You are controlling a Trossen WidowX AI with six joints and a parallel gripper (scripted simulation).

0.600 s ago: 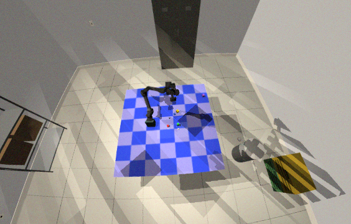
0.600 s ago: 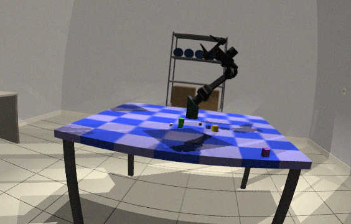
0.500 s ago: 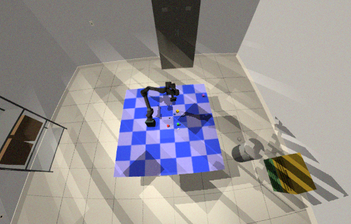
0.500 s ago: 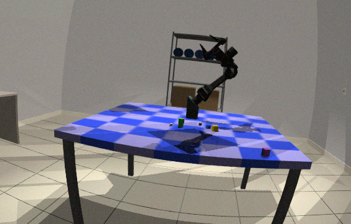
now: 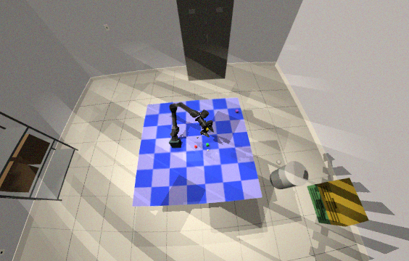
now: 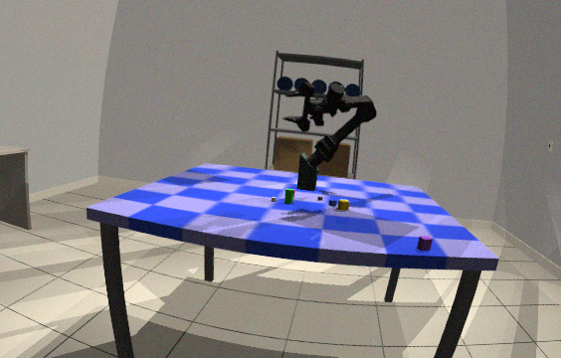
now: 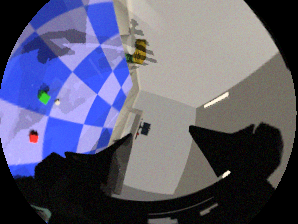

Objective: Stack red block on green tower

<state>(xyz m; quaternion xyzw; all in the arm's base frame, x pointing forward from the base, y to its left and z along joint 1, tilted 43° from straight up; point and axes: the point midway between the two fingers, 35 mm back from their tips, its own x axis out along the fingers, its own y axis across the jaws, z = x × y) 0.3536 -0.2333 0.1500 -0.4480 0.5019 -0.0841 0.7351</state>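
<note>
Tower on table, block beside it
</note>
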